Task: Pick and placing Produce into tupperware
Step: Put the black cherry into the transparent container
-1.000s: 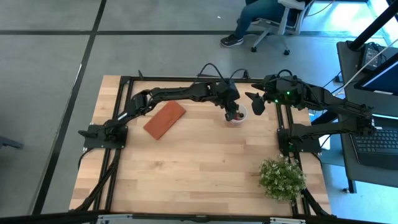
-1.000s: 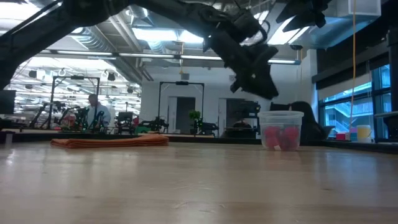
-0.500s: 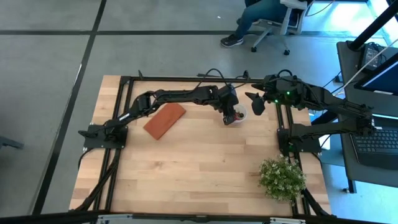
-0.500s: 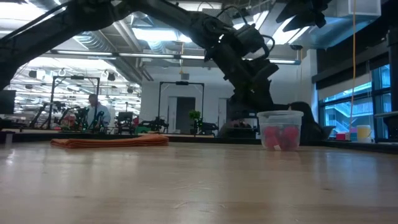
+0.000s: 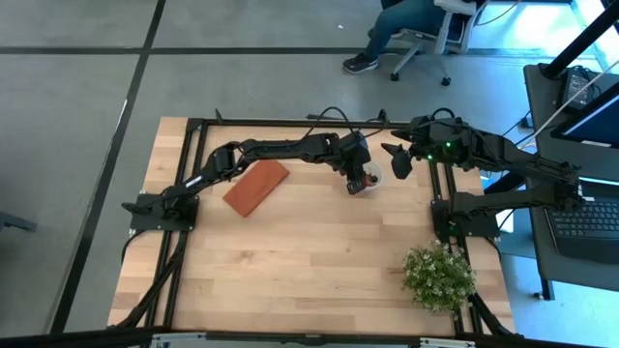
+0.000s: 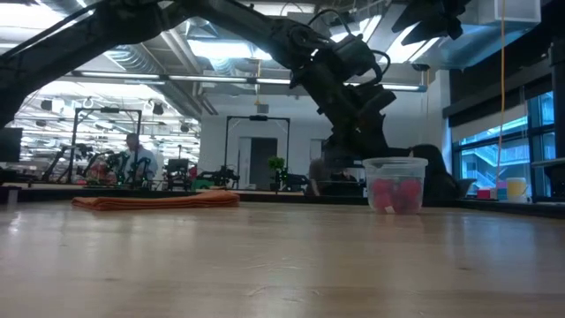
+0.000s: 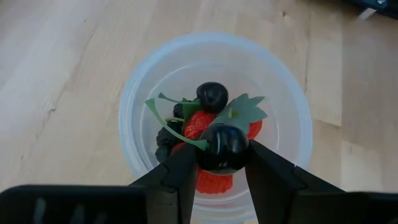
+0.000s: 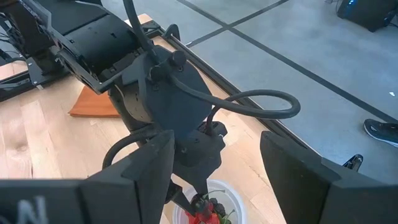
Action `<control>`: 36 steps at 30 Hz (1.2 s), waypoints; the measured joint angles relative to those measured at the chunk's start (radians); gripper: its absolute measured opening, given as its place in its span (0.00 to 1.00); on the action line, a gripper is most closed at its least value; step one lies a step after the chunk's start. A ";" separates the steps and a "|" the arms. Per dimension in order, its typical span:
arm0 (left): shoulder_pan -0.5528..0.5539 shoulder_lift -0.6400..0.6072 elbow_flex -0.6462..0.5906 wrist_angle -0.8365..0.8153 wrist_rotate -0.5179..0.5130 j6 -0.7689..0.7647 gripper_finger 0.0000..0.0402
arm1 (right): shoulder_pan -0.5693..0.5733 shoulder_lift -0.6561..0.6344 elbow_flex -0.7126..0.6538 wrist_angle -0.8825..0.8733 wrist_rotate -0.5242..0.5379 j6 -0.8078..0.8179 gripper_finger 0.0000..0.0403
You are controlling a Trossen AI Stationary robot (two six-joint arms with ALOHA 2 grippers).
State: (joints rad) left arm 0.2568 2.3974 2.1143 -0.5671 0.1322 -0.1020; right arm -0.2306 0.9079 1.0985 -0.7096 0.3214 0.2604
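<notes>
The tupperware [image 7: 134, 93] is a small round translucent cup standing on the wooden table near its far edge, also in the high view [image 5: 372, 180] and the low view [image 6: 396, 184]. Red and dark berries [image 7: 205, 102] lie in its bottom. My left gripper [image 7: 222, 171] hangs over the cup's mouth, shut on a dark round berry [image 7: 222, 147]. My right gripper [image 5: 397, 160] waits open in the air to the cup's right, holding nothing. My left gripper pinches the dark berry by its two opposite sides [image 7: 211, 158] between its fingertips [image 7: 180, 168]. The fingers slant downward, coming from the table's left. The berry hangs over the cup's mouth, above the berries lying inside; a thin green stalk [image 7: 177, 130] runs off it.
A flat brick-coloured folded cloth lies on the table left of the cup. A bushy green plant [image 5: 440, 275] stands at the near right corner. The black frame rail [image 5: 290, 124] runs along the far edge. A seated person's legs [image 5: 387, 39] show beyond the table.
My left gripper has come down toward the cup and tipped further downward with the dark berry still between its fingers, then kept still over the cup's mouth.
</notes>
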 joint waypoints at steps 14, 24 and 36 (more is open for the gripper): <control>-0.001 0.000 0.000 0.000 0.000 0.000 0.29 | 0.000 0.000 0.000 -0.001 0.000 -0.001 0.60; -0.002 -0.001 0.000 0.003 0.000 0.000 0.29 | 0.000 0.000 0.000 -0.012 0.000 -0.003 0.60; -0.002 -0.001 0.000 0.003 0.000 0.000 0.45 | 0.000 0.000 0.000 -0.015 0.000 -0.005 0.60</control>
State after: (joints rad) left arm 0.2550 2.3962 2.1143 -0.5640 0.1322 -0.1020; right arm -0.2306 0.9079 1.0985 -0.7246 0.3214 0.2549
